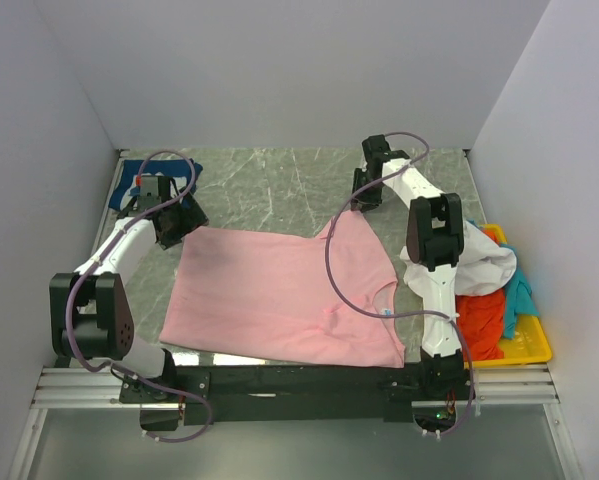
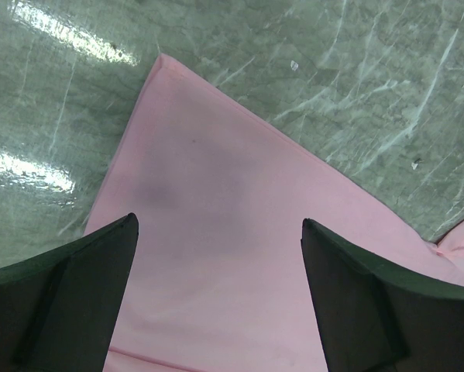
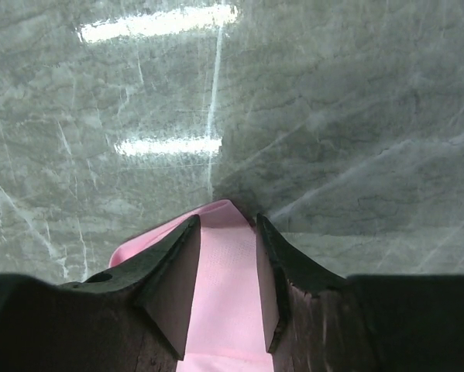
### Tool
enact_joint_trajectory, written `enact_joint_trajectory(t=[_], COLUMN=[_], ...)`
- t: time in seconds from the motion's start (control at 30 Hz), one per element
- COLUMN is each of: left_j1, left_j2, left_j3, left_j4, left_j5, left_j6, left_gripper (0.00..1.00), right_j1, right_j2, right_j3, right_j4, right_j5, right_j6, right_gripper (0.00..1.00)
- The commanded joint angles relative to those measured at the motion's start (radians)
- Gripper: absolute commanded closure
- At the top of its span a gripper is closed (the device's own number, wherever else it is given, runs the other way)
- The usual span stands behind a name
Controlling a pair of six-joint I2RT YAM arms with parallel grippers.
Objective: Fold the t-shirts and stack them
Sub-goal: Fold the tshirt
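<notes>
The pink t-shirt lies spread left of the yellow tray, apparently being straightened before folding: the right gripper is closing on its tray-side tip, while the left gripper hangs open over the corner farthest from the tray and should next descend and clamp.

- On the left: arm bent at the elbow, reaching toward the far left, left gripper spread wide and empty.
- On the right: arm stretched far forward, right gripper closing on a fold of the pink t-shirt.
</notes>
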Motion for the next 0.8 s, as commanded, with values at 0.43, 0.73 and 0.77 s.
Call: enact_joint_trajectory(t=[0.43, 0.73, 0.77], left_j1=[0.009, 0.045, 0.048], left_j2=[0.058, 0.216, 0.224], left_j3=[0.056, 0.182, 0.191], left_j4=[0.004, -0.022, -0.027], left_j5=[-0.006, -0.020, -0.021], left_j6=[0.052, 0.132, 0.136], left_gripper=[0.08, 0.14, 0.15], right_j1=[0.010, 0.002, -0.001], right_j2=[0.066, -0.021, -0.033], right_j3=[0.137, 0.017, 0.006], right_j4=[-0.081, -0.045, -0.039], right_j5=[0.009, 0.025, 0.031], right_j6=[-0.049, -0.040, -0.037], right_gripper=[0.84, 1.00, 1.00])
